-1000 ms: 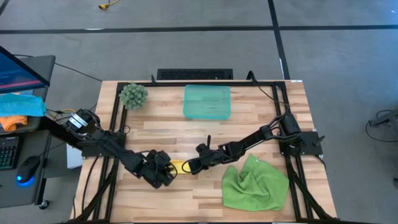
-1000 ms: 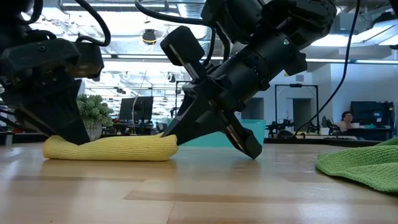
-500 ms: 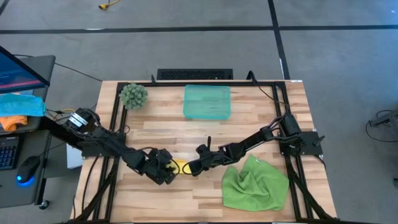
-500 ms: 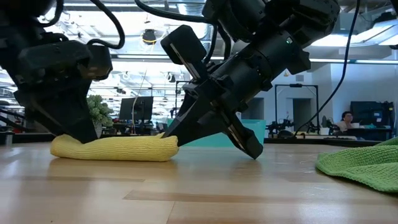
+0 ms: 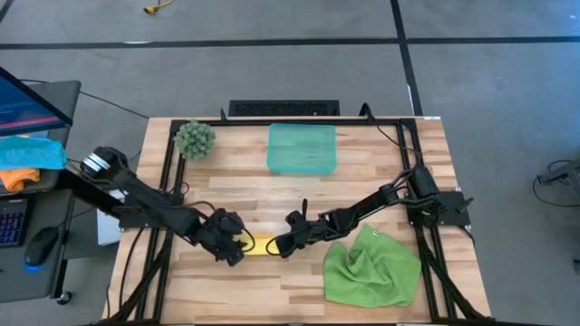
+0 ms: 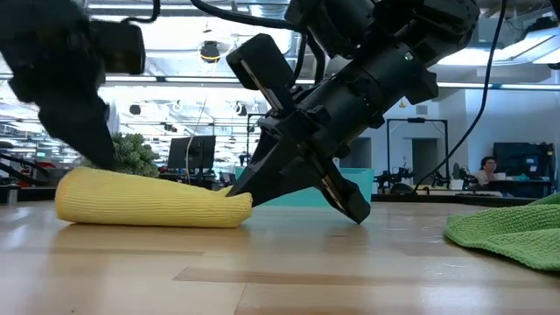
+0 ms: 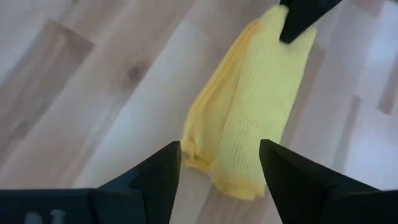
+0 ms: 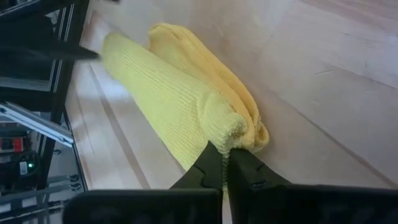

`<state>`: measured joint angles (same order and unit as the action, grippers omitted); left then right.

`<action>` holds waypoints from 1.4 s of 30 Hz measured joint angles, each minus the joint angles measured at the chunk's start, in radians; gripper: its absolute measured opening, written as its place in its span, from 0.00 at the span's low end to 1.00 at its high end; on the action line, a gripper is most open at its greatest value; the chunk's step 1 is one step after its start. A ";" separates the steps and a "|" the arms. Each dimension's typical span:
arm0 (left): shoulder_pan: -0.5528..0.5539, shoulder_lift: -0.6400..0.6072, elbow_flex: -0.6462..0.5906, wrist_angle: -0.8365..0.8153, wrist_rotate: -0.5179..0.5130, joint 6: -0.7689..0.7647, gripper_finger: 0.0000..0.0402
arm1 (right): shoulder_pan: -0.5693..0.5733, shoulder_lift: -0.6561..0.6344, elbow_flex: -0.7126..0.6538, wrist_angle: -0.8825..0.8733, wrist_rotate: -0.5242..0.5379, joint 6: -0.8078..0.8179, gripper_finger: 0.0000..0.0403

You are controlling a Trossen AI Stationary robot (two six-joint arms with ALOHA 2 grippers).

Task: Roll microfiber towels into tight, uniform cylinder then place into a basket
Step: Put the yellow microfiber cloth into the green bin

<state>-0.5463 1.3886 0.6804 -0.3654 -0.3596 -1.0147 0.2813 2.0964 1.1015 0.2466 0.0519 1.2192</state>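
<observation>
The yellow towel is seen rolled into a loose cylinder, lying on the wooden surface near the front middle, between the two grippers. One end of the roll is pinched by the right gripper, whose fingers are pressed together on the cloth edge; in the low view this gripper is angled down onto the roll's end. The left gripper is held over the opposite end with its fingers spread wide to either side of the roll, apart from the cloth. The green towel is left crumpled and unrolled on the surface at the front right. The basket is placed at the back middle of the surface, well apart from the roll, and a potted green plant is set near the back left corner.
</observation>
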 joint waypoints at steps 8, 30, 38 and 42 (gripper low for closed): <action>-0.125 -0.141 0.002 -0.029 -0.104 -0.114 0.53 | 0.000 0.000 0.000 0.001 0.012 -0.013 0.05; -0.214 0.039 -0.167 0.362 -0.281 -0.397 0.53 | 0.008 0.001 -0.001 0.004 0.028 -0.043 0.05; -0.186 0.154 -0.166 0.384 -0.277 -0.442 0.53 | 0.007 0.001 -0.001 0.005 0.027 -0.047 0.05; -0.182 0.192 -0.165 0.395 -0.275 -0.470 0.53 | 0.007 0.001 -0.001 0.004 0.027 -0.048 0.04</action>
<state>-0.7285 1.5805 0.5156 0.0300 -0.6346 -1.4846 0.2882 2.0972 1.1004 0.2510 0.0789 1.1707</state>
